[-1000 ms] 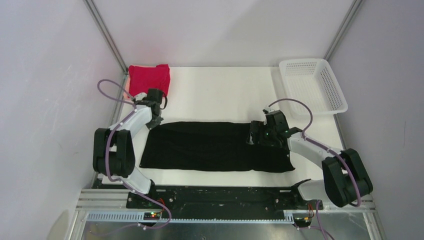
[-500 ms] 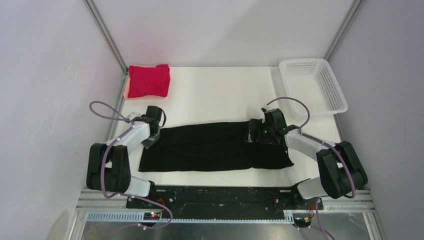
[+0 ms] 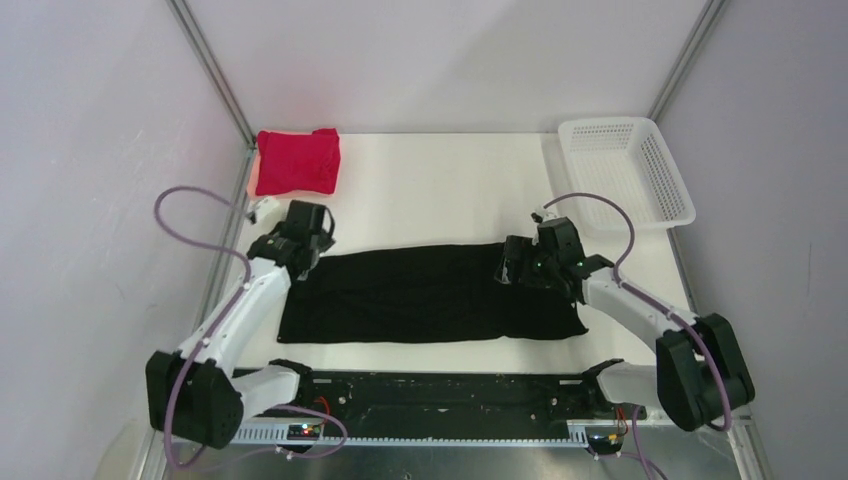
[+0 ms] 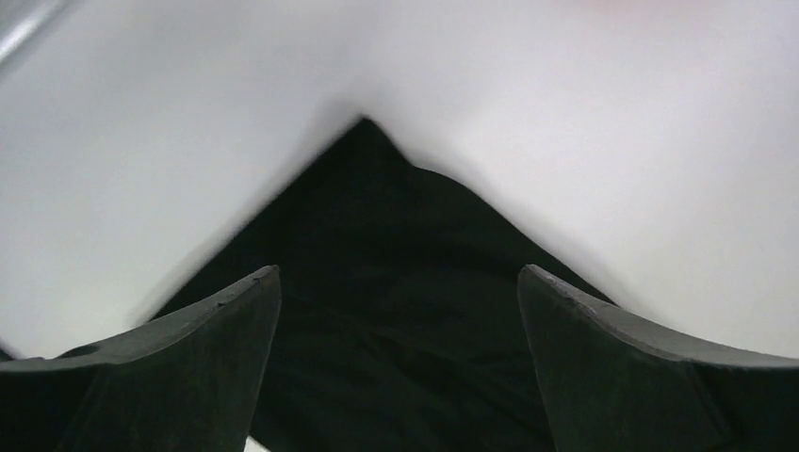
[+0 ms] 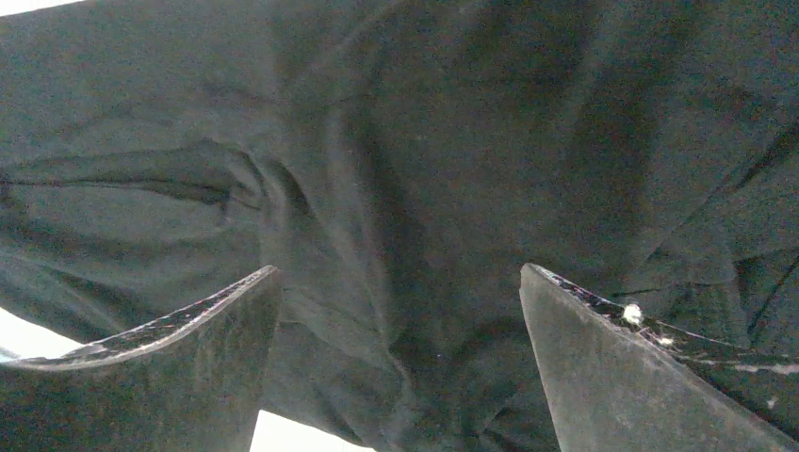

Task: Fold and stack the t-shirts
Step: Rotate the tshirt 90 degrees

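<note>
The black t-shirt (image 3: 420,293) lies flat on the white table as a long folded band. Its far left corner (image 4: 367,188) shows in the left wrist view. My left gripper (image 3: 300,262) hovers over that corner, open, nothing between its fingers (image 4: 217,348). My right gripper (image 3: 512,272) stands open over the wrinkled right part of the black cloth (image 5: 396,169), fingertips (image 5: 603,358) just above it. The red t-shirt (image 3: 297,161) lies folded at the far left corner of the table, apart from both grippers.
A white mesh basket (image 3: 626,170) sits at the far right corner. White table surface (image 3: 440,190) stretches between the red shirt and the basket. Walls and metal frame posts (image 3: 212,72) close in the left, far and right sides.
My left gripper rose above the black shirt's far left corner and went from shut to open. The right gripper stayed open, shifting slightly.
</note>
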You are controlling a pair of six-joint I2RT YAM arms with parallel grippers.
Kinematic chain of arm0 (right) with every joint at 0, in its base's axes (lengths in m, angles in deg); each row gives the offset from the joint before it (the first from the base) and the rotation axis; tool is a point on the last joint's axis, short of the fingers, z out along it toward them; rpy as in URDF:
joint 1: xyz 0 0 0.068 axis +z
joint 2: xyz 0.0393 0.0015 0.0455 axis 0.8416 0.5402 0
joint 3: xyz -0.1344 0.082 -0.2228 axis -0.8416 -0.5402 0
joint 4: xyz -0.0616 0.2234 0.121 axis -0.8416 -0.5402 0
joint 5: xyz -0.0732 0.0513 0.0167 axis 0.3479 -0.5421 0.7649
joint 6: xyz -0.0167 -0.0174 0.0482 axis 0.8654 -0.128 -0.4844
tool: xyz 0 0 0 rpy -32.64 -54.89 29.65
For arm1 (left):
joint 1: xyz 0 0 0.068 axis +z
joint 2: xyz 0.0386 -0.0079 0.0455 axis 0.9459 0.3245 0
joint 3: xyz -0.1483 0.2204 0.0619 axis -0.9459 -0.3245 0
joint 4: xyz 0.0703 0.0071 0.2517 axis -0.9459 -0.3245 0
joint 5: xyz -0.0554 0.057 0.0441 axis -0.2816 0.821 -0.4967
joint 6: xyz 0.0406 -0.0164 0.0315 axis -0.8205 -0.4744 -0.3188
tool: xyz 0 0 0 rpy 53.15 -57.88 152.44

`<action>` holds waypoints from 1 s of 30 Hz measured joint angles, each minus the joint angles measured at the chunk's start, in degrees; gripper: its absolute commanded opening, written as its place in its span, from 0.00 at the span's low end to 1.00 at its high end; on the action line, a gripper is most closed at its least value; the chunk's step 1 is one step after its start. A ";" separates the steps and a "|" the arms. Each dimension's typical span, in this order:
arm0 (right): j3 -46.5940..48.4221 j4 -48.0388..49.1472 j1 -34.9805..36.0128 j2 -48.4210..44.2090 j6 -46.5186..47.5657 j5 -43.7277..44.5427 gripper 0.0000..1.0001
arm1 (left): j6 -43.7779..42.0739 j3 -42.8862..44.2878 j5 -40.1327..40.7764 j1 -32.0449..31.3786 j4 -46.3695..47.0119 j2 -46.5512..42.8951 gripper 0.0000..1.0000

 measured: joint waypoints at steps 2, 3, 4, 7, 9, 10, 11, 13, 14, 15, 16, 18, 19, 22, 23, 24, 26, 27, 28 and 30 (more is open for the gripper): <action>0.00 -0.24 0.07 -2.60 -0.37 0.33 1.00 | -3.13 1.95 -3.74 -2.97 3.30 3.37 1.00; 0.00 -0.17 0.15 -3.37 -0.61 0.39 1.00 | -4.13 2.25 -5.25 -3.80 4.68 4.90 1.00; 0.00 -0.13 0.28 -3.82 -0.92 0.39 1.00 | -5.16 2.34 -7.23 -4.70 6.45 7.08 1.00; 0.00 0.04 1.25 -3.43 -2.60 0.02 1.00 | -7.10 1.49 -11.85 -5.86 9.90 12.85 1.00; 0.00 0.11 1.88 -2.27 -4.00 -0.22 1.00 | -7.85 -0.28 -14.45 -5.92 11.93 15.06 1.00; 0.00 0.17 2.14 -1.20 -4.87 -0.22 1.00 | -8.09 -1.18 -15.37 -5.92 12.70 15.67 1.00; 0.00 0.20 2.38 0.13 -5.79 -0.22 1.00 | -8.39 -2.32 -16.55 -5.92 13.60 16.31 1.00; 0.00 0.44 2.40 2.75 -7.28 -0.26 1.00 | -8.59 -4.11 -18.14 -5.92 14.82 17.84 1.00; 0.00 0.74 2.03 4.66 -8.28 -0.28 1.00 | -8.59 -4.98 -18.91 -5.92 15.56 18.95 1.00; 0.20 1.14 1.55 6.08 -8.98 -0.42 1.00 | -8.59 -5.62 -19.34 -5.92 16.11 19.85 1.00; 1.01 1.90 0.81 6.91 -9.92 -0.68 1.00 | -8.92 -6.21 -19.30 -5.92 16.59 20.74 1.00; 2.95 2.82 -0.61 9.81 -11.63 -1.31 1.00 | -8.98 -6.19 -19.47 -6.12 17.44 20.92 1.00; 4.28 3.17 -1.20 11.30 -12.04 -1.49 1.00 | -8.98 -6.21 -19.47 -6.16 17.64 20.96 1.00; 11.19 3.65 -3.21 18.51 -12.81 -2.45 1.00 | -8.94 -6.27 -19.56 -6.56 18.51 20.96 1.00; 14.73 3.78 -3.89 21.73 -12.74 -2.82 1.00 | -8.87 -6.34 -19.58 -6.84 18.93 20.90 1.00; 18.23 3.76 -4.39 24.94 -12.59 -3.15 1.00 | -8.72 -6.38 -19.67 -7.17 19.41 20.87 1.00; 25.97 2.71 -5.09 31.04 -11.91 -3.26 1.00 | -8.04 -6.40 -20.37 -8.00 20.28 20.59 1.00; 31.50 2.08 -5.60 35.28 -11.52 -3.54 1.00 | -7.30 -6.49 -21.05 -8.50 20.92 20.39 1.00; 35.89 2.19 -5.97 38.60 -11.08 -3.69 1.00 | -6.62 -6.60 -21.77 -9.07 21.46 20.09 1.00; 43.47 1.14 -6.67 43.98 -10.51 -4.57 1.00 | -4.92 -6.64 -22.88 -10.23 22.14 19.69 1.00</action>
